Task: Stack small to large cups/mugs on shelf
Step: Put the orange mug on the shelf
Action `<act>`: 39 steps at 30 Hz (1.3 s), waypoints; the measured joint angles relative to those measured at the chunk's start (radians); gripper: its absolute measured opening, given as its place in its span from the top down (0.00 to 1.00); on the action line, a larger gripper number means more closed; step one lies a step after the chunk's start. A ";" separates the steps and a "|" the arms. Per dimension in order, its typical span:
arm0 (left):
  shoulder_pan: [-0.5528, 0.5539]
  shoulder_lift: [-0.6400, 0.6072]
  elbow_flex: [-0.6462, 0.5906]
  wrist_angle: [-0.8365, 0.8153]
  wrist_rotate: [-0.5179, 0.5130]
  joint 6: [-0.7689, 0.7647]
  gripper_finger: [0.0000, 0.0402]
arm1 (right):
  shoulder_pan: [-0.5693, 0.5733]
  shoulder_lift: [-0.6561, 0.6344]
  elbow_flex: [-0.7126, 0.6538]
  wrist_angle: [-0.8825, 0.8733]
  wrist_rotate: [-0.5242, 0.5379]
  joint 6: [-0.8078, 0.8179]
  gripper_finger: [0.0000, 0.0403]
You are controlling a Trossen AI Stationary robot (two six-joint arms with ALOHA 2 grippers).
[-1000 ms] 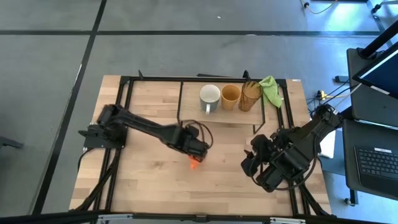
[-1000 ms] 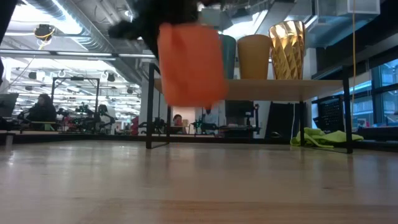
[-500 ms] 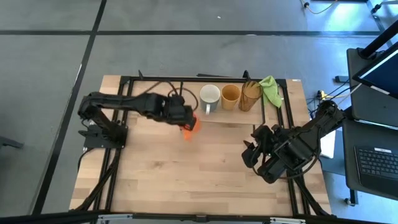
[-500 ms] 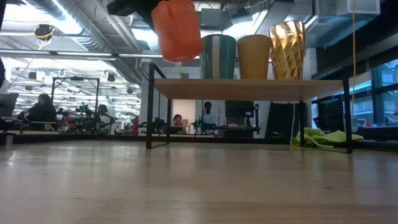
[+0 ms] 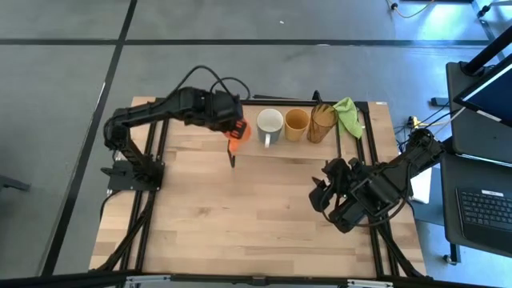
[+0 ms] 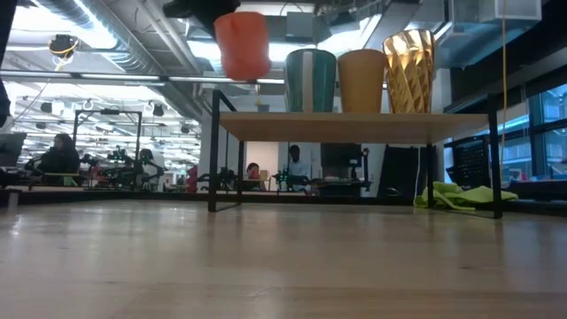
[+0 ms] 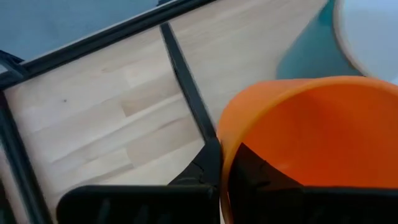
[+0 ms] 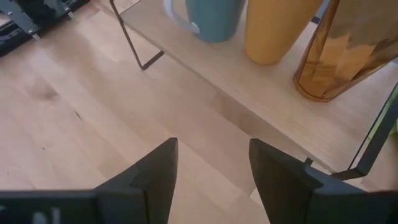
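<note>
We are holding the orange cup in our left gripper, fingers clamped on its rim, above the shelf beside the white mug; our right gripper is waiting before the shelf, fingers apart.

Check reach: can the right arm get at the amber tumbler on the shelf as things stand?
Probably yes. The right gripper is open and empty, facing the shelf, with bare tabletop between. The amber tumbler stands at the row's end nearest that arm; only the tan-yellow mug crowds one side.
</note>
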State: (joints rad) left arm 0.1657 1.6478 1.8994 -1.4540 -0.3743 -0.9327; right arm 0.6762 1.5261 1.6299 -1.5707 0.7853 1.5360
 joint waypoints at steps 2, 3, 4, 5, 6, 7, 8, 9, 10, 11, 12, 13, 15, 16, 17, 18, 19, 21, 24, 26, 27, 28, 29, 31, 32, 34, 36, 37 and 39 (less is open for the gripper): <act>0.014 0.009 -0.002 -0.002 0.006 0.023 0.99 | -0.007 0.000 0.000 0.000 0.001 0.000 0.50; 0.021 0.018 -0.002 0.004 0.010 0.030 0.99 | -0.010 0.000 0.000 0.000 0.001 0.000 0.50; 0.028 0.027 -0.002 0.005 0.015 0.045 0.99 | -0.012 0.000 0.000 0.000 0.001 0.000 0.50; 0.037 0.040 -0.003 0.004 0.022 0.057 0.99 | -0.015 0.000 0.000 0.000 0.001 -0.001 0.50; 0.043 0.052 -0.003 0.008 0.025 0.070 0.99 | -0.019 0.000 0.000 0.000 0.001 -0.003 0.50; 0.050 0.062 -0.003 0.013 0.030 0.080 0.99 | -0.020 0.000 0.000 0.000 0.001 -0.004 0.50; 0.057 0.072 -0.003 0.015 0.037 0.096 0.99 | -0.020 0.000 0.000 0.000 0.001 -0.005 0.50; 0.062 0.081 -0.003 0.019 0.043 0.107 0.99 | -0.021 0.000 0.000 0.000 0.001 -0.005 0.50; 0.067 0.089 -0.003 0.031 0.051 0.119 0.99 | -0.021 0.000 0.000 0.000 0.001 -0.004 0.50; 0.072 0.096 -0.003 0.045 0.058 0.128 0.99 | -0.020 0.000 0.000 0.000 0.001 -0.003 0.50; 0.078 0.100 -0.003 0.055 0.062 0.132 0.99 | -0.020 0.000 0.000 0.000 0.001 -0.001 0.50; 0.084 0.101 -0.003 0.056 0.064 0.138 0.99 | -0.020 0.000 0.000 0.000 0.001 0.000 0.50; 0.100 0.098 -0.003 0.066 0.064 0.153 0.99 | -0.020 0.000 0.000 0.000 0.000 0.001 0.50; 0.109 0.098 -0.002 0.072 0.063 0.155 0.99 | -0.020 0.000 0.000 0.000 0.000 0.001 0.50; 0.119 0.098 -0.002 0.071 0.063 0.155 0.99 | -0.020 0.000 0.000 0.000 0.000 0.001 0.50; 0.127 0.098 -0.003 0.068 0.064 0.156 0.99 | -0.020 0.000 0.000 0.000 0.000 0.002 0.50; 0.134 0.098 -0.003 0.068 0.064 0.158 0.99 | -0.020 0.000 0.000 0.000 0.000 0.002 0.50; 0.143 0.098 -0.003 0.070 0.074 0.158 0.99 | -0.020 0.000 0.000 0.000 0.000 0.001 0.50; 0.144 0.118 -0.002 0.091 0.087 0.160 0.99 | -0.020 0.000 0.000 0.000 0.000 0.001 0.50; 0.144 0.132 -0.004 0.094 0.105 0.174 0.99 | -0.020 0.000 0.000 0.000 0.000 0.001 0.50; 0.143 0.139 -0.002 0.104 0.113 0.179 0.99 | -0.020 0.000 0.000 0.000 0.001 0.001 0.50; 0.143 0.143 -0.002 0.109 0.122 0.180 0.99 | -0.020 0.000 0.000 0.000 0.001 0.000 0.50; 0.144 0.147 -0.003 0.108 0.128 0.181 0.99 | -0.020 0.001 0.000 0.000 0.000 0.000 0.50; 0.144 0.155 -0.002 0.108 0.127 0.184 0.99 | -0.020 0.000 0.000 0.000 0.000 0.000 0.50; 0.144 0.159 -0.002 0.105 0.127 0.184 0.99 | -0.020 0.000 0.000 0.000 0.000 0.000 0.50; 0.144 0.163 -0.004 0.088 0.127 0.184 0.99 | -0.020 0.001 0.000 0.000 0.000 0.000 0.50; 0.144 0.160 -0.003 0.085 0.126 0.184 0.99 | -0.020 0.001 0.000 0.000 0.000 0.000 0.50; 0.144 0.159 -0.003 0.080 0.127 0.184 0.99 | -0.020 0.001 0.000 0.000 -0.001 0.000 0.50; 0.144 0.160 -0.003 0.068 0.127 0.184 0.99 | -0.020 0.001 0.000 0.000 0.000 0.000 0.50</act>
State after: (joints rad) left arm 0.3092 1.8076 1.8969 -1.3859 -0.2475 -0.7490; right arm 0.6563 1.5269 1.6298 -1.5711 0.7849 1.5360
